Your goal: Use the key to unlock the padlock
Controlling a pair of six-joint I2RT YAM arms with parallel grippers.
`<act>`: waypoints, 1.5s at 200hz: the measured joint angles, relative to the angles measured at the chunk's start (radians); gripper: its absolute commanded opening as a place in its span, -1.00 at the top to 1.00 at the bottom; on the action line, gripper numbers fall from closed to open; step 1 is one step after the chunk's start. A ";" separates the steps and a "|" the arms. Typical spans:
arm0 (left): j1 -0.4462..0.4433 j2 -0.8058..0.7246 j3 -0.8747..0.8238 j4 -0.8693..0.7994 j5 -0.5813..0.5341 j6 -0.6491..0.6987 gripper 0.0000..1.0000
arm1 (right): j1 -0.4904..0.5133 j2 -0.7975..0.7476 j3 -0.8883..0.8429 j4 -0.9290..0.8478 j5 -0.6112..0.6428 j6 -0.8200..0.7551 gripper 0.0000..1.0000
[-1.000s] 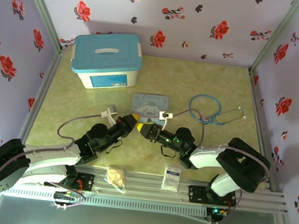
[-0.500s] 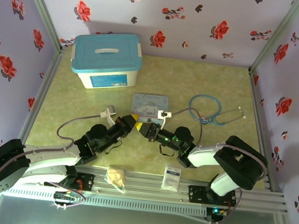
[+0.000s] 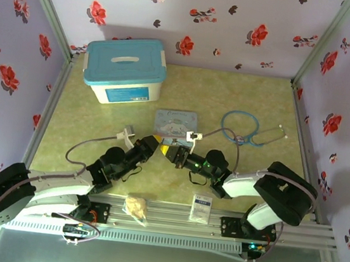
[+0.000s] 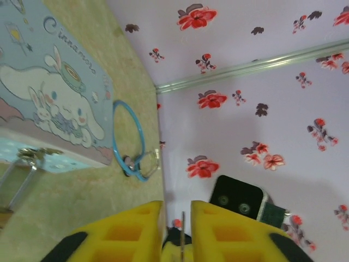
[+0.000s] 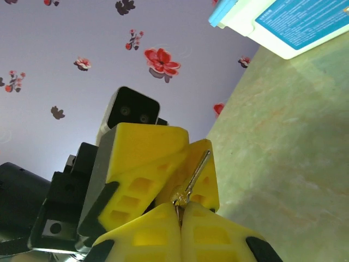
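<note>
Between the 2 grippers, tip to tip, sits the weak spot. The right gripper (image 5: 179,210) has its jaws pressed together on the very end of the key (image 5: 195,173). The key's thin shaft sticks straight out from that gripper's tips into the left gripper (image 4: 177,207). The left fingers stand a little apart with the shaft in the gap, touching neither side as far as the wrist view tells.

With so little metal pinched, I judge the key could pivot or slip out if either arm pulls away crookedly. A tilted key would then miss the keyhole.

Just beyond the left gripper's tips and off to its left hangs what I take for the padlock (image 4: 32,154), by its shackle from the clasp on the near side of the tin (image 4: 49,103). Only the clasp holds it, so a push from the key could merely swing it. Farther ahead lies the stethoscope (image 4: 128,136).

Some things are hard to make out:
- The end of the key's head is buried in the right fingers.
- Its teeth cannot be read edge-on.
- Which way the padlock's keyhole faces I cannot tell.
- Its body runs off the frame.
</note>
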 measured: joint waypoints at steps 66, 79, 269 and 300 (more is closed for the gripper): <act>0.103 -0.102 0.038 -0.239 0.142 0.065 0.05 | -0.006 -0.145 0.016 -0.307 -0.079 -0.093 1.00; 0.147 -0.100 0.070 -0.283 0.216 0.090 0.06 | -0.008 -0.159 0.031 -0.368 -0.106 -0.111 1.00; 0.216 0.020 0.303 -0.592 0.698 0.330 0.27 | -0.049 -0.253 0.094 -0.665 -0.217 -0.217 1.00; 0.216 0.029 0.314 -0.619 0.712 0.348 0.14 | -0.049 -0.251 0.095 -0.666 -0.221 -0.216 1.00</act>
